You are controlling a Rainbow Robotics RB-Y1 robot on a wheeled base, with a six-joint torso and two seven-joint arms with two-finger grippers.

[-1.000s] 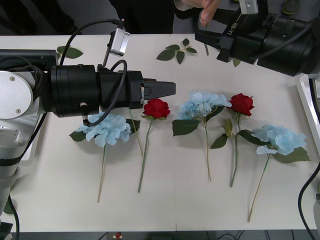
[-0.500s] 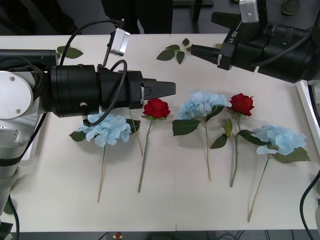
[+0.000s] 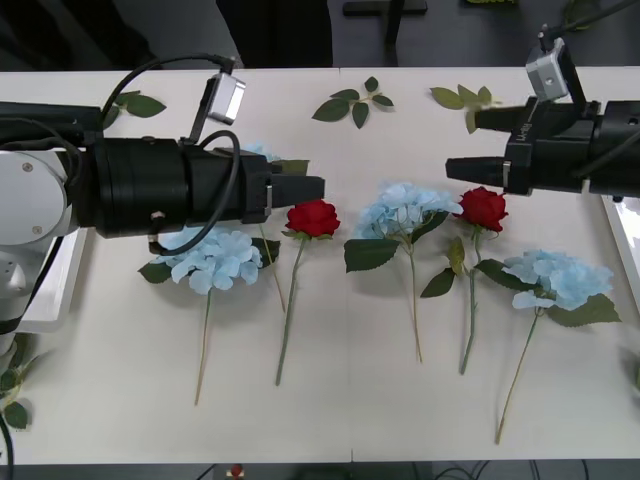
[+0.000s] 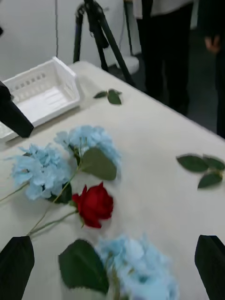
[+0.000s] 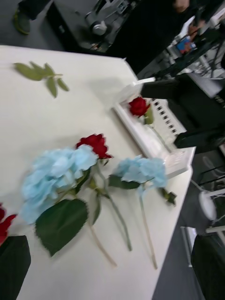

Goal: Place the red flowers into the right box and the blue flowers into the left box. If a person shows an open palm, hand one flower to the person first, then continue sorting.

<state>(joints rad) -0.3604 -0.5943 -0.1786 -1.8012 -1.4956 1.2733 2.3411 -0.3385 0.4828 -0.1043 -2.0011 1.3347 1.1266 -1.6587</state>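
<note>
My right claw [image 3: 462,140] has come back from the far edge of the surface [image 3: 350,420]. It now hangs just beyond the right-hand red rose [image 3: 483,207], fingers spread wide and carrying nothing. A second ago a person's hand was up at those fingers; that hand has gone. I read that as the handover being finished, so sorting can resume.

That rose is my marker for everything else. It lies nearly under the right claw, and a blue hydrangea [image 3: 408,208] sits just to its left with their leaves close together. Another blue hydrangea [image 3: 558,278] lies to its right and nearer me. The right box [image 5: 154,140] stands further right, beyond that cluster, with one red rose [image 5: 138,106] already inside.

Well left of the marker lies the second loose red rose [image 3: 314,216]. My left claw [image 3: 315,188] has drawn back slightly and waits just above it, also open and empty. Past it are two more blue hydrangeas [image 3: 212,255], then the left box [image 4: 47,101], which looks unfilled.

The marker rose seems the natural next pick for the right claw. The hydrangea leaf beside its stem could snag.
</note>
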